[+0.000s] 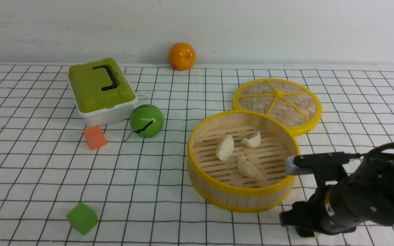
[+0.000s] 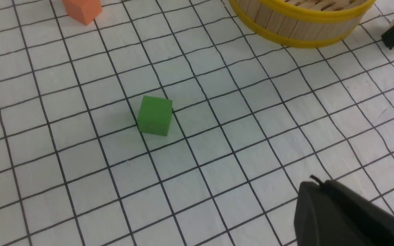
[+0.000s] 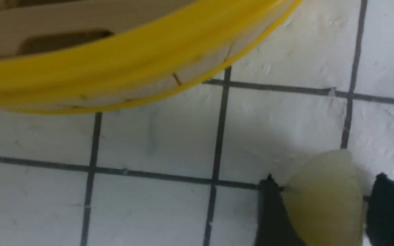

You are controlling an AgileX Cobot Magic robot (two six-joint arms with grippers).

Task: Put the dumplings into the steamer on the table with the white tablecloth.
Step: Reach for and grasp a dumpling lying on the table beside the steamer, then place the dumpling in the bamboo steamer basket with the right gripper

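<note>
The steamer stands on the white tablecloth, right of centre. Three cream dumplings lie on its slatted floor. A greenish dumpling lies on the cloth just outside the steamer's near right wall. My right gripper is down at the cloth with its jaws on either side of that dumpling. One finger touches it and a thin gap shows at the other. In the front view that gripper is low beside the steamer. My left gripper is shut and empty above bare cloth.
The flat woven lid lies behind the steamer. A green-lidded box, a green ball and an orange stand at the back left. An orange cube and a green cube lie on the left.
</note>
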